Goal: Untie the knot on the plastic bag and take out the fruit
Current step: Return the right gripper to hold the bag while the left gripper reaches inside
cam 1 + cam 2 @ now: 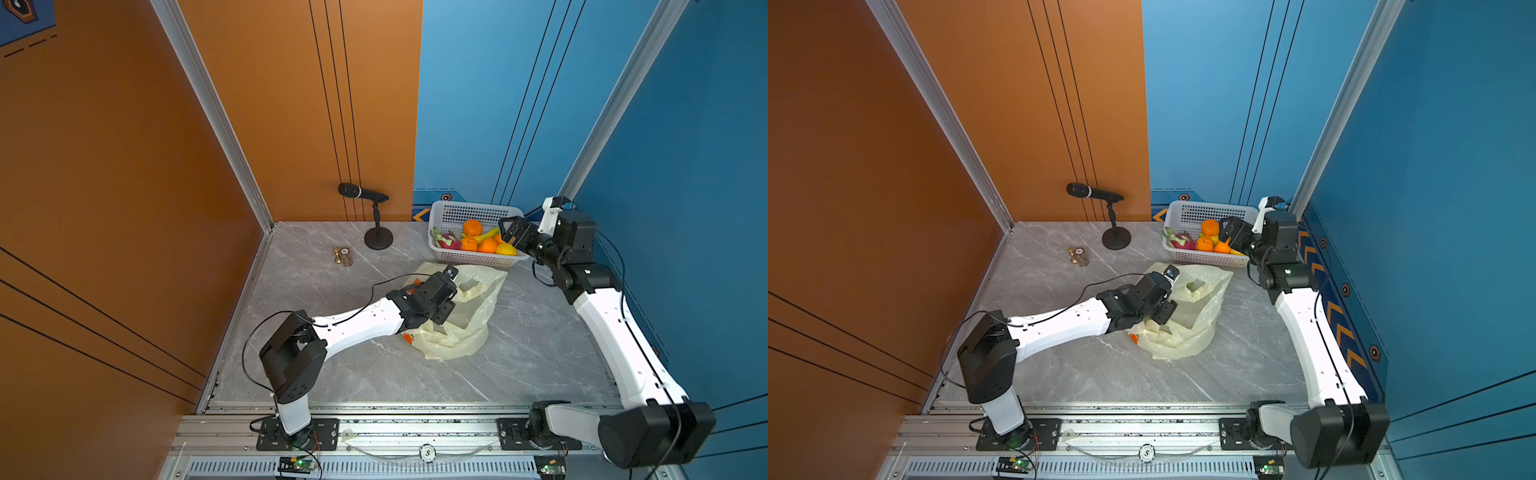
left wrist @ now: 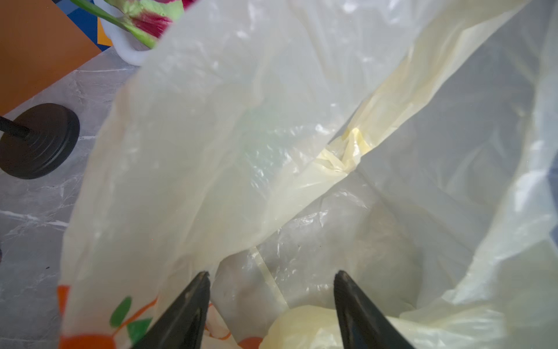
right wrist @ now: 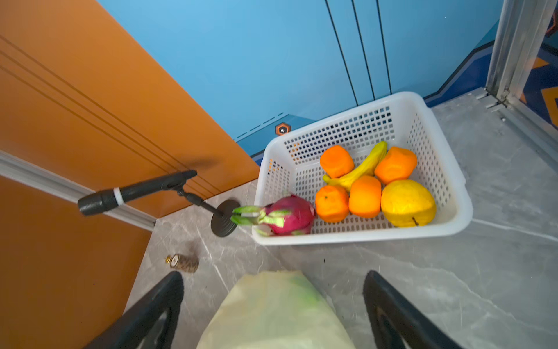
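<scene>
Plastic bag (image 1: 465, 345) lies slumped mid-table, mouth gaping, just near of the white basket (image 1: 478, 259) at far right. Left gripper (image 2: 271, 273) inside the mouth, jaws apart, nothing clearly pinched. Right gripper (image 3: 273, 273) spread, empty, by basket's right end. Oranges (image 3: 363, 196) basketed; green fruit (image 1: 1194, 286) shows at bag's far end. Reach past loose film; close on fruit alone.
</scene>
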Robot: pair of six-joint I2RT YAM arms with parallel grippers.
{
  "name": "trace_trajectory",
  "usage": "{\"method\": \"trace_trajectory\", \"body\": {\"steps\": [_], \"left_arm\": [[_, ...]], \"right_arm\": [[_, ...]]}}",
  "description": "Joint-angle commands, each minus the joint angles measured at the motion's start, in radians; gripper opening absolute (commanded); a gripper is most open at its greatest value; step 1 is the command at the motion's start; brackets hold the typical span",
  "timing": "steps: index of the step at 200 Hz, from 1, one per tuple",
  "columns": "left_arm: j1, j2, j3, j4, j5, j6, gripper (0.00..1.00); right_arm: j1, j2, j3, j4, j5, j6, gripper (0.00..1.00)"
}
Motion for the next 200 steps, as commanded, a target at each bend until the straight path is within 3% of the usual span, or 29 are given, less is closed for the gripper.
{"method": "trace_trajectory", "body": {"steps": [1, 31, 65, 95, 129, 146, 164, 183, 187, 200], "left_arm": [[0.009, 0.036, 0.03, -0.036, 0.066, -0.03, 0.64], [0.012, 0.063, 0.018, -0.013, 0.088, -0.066, 0.63], [0.012, 0.077, -0.034, 0.06, 0.11, -0.09, 0.62], [0.025, 0.102, -0.08, 0.175, 0.065, -0.113, 0.65], [0.048, 0.127, -0.118, 0.27, 0.003, -0.115, 0.68], [0.061, 0.141, -0.124, 0.296, -0.027, -0.101, 0.7], [0.074, 0.158, -0.117, 0.307, -0.049, -0.085, 0.77], [0.09, 0.162, -0.11, 0.31, -0.089, -0.096, 0.85], [0.092, 0.159, -0.114, 0.316, -0.094, -0.097, 0.91], [0.101, 0.151, -0.125, 0.342, -0.114, -0.1, 0.96]], "right_arm": [[0.027, -0.116, -0.085, -0.079, -0.02, -0.032, 0.94], [0.086, -0.213, -0.183, -0.198, -0.003, -0.011, 0.94], [0.214, -0.227, -0.28, -0.227, 0.047, 0.036, 0.86], [0.278, -0.14, -0.33, -0.165, 0.1, 0.044, 0.82], [0.282, -0.002, -0.311, -0.113, 0.297, 0.07, 0.88], [0.283, 0.056, -0.284, -0.065, 0.309, 0.074, 0.88], [0.283, 0.114, -0.256, -0.01, 0.267, 0.085, 0.78], [0.287, 0.157, -0.225, 0.015, 0.245, 0.097, 0.52], [0.288, 0.16, -0.22, 0.019, 0.239, 0.1, 0.47], [0.293, 0.158, -0.208, 0.039, 0.223, 0.105, 0.38]]}}
